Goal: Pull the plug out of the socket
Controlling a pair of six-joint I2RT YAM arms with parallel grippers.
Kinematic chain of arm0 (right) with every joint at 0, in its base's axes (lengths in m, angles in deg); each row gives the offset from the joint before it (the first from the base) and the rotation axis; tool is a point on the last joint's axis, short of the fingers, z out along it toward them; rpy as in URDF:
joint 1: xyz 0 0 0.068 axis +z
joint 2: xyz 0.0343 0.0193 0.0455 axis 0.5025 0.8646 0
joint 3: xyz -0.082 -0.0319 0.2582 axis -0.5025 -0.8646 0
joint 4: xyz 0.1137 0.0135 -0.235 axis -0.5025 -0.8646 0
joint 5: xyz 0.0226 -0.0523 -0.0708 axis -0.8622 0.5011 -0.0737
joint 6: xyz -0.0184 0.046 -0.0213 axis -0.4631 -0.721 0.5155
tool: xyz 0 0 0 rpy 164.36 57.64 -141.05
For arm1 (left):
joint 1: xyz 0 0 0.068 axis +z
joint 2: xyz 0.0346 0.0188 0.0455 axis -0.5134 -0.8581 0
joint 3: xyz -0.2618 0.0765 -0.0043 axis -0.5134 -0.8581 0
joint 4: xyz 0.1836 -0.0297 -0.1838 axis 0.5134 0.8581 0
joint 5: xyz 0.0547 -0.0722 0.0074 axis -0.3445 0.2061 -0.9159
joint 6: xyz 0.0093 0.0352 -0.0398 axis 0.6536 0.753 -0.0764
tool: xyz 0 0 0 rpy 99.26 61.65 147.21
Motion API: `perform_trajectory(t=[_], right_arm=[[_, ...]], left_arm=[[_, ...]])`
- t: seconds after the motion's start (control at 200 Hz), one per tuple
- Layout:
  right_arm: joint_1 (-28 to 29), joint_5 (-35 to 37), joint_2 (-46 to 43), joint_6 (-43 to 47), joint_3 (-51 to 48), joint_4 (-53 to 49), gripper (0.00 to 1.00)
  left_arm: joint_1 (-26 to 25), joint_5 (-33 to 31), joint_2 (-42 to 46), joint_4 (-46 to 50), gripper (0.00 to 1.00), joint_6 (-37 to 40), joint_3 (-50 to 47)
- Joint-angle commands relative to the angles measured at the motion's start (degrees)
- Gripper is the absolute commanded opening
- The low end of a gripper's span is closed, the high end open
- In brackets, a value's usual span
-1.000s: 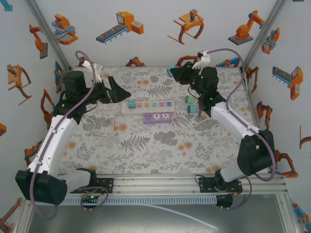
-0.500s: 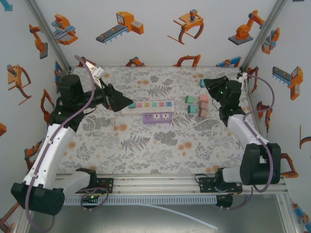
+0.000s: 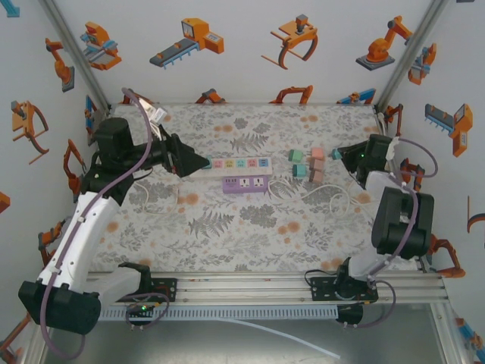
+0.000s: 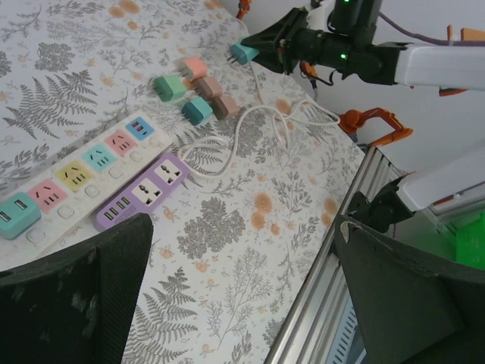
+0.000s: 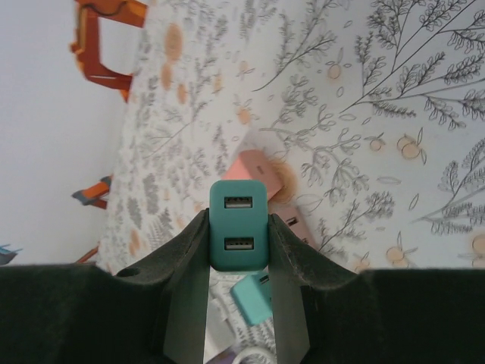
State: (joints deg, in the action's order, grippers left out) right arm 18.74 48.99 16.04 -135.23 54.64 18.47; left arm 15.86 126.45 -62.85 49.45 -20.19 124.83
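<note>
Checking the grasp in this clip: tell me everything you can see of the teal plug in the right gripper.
The teal plug is a small rounded block, smooth plastic by the look, with two USB ports stacked on its facing side. The right gripper is shut on it, black fingers pressing both side faces. It is held above the floral table, apart from the white power strip.
</note>
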Motion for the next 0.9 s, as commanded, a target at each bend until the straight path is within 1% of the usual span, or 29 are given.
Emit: perform_trajectory(t=[0.0,0.25,0.411,0.601,0.821,0.896], right_arm=[[-0.4,-2.6,4.7,2.3,4.9,1.2,0.04],[-0.5,-2.4,13.2,2.8,6.1,6.6,0.09],[-0.5,-3.7,16.4,2.7,6.5,8.9,0.22],[-0.5,-1.7,15.6,4.0,5.6,7.1,0.45],[-0.5,-0.3,13.1,7.0,5.7,3.9,0.51],[-0.5,1.0,11.6,7.6,5.5,2.4,0.56]], left_arm=[[-0.4,0.2,0.6,-1.4,0.97,1.0,-0.6],[-0.6,-1.6,1.2,0.4,0.97,1.6,-0.5],[-0.7,-2.2,0.8,0.4,0.97,0.9,-0.3],[-0.8,-3.4,1.0,0.6,0.97,0.3,-0.3],[-0.8,-4.4,0.3,0.6,0.97,-0.5,-0.4],[-0.8,-4.6,0.2,0.8,0.97,-0.5,-0.3]])
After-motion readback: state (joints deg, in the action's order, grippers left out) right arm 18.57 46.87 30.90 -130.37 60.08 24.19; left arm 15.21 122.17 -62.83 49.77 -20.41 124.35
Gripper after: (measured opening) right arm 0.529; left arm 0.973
